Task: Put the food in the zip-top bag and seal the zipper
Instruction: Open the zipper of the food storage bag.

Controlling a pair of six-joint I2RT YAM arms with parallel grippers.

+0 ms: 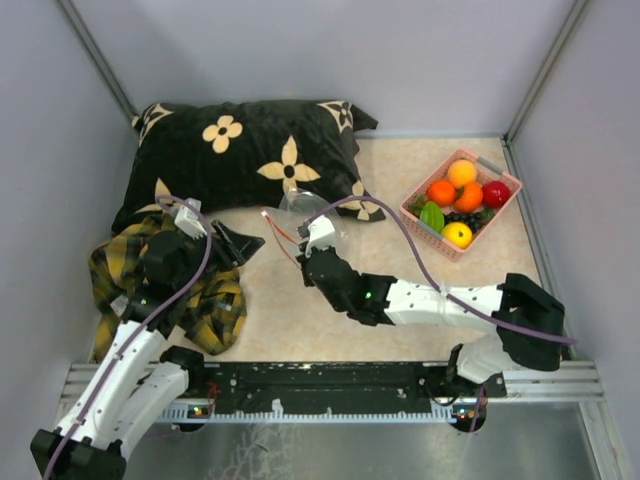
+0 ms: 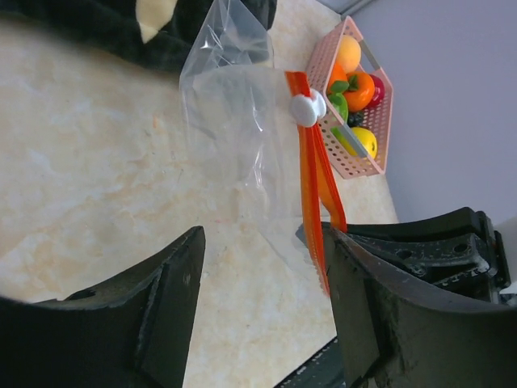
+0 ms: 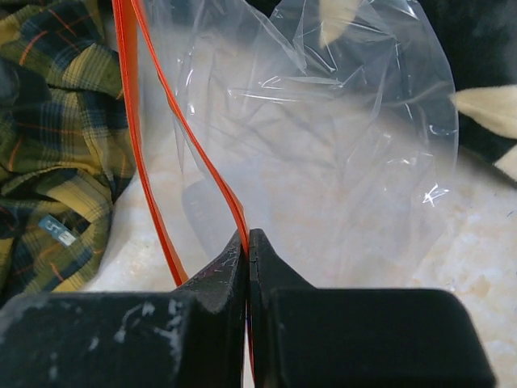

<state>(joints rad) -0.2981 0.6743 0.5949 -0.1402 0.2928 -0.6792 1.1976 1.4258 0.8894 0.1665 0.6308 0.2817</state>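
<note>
Right wrist view: the right gripper [image 3: 249, 242] is pressing its fingers together on one end of the zipper [image 3: 128, 105]. The red-orange strip is running lengthwise away from the fingertips, and its two tracks are drawing together as they go, but the mouth is gaping slightly. The clear zip-top bag [image 3: 323, 145] is billowing out beyond the grip above the surface [image 3: 477, 267], with the plaid cloth [image 3: 56, 145] lying to one side and the black pillow [image 3: 485, 81] behind. Left wrist view: the left gripper [image 2: 266, 299] is standing with its jaws well apart and clamping nothing. The zipper is passing just beside one finger, though contact cannot be told, and a white slider [image 2: 307, 107] is sitting farther along the strip. Top external view: the food [image 1: 460, 200] is lying in the pink basket [image 1: 420, 230] at the far right of the surface, well apart from the bag, and no piece is showing inside the bag. The basket is lying nearer the right arm, which is occupied with the bag. The free left gripper is sitting on the bag's opposite side, so loading probably depends on reaching across or on exchanging the hold.
</note>
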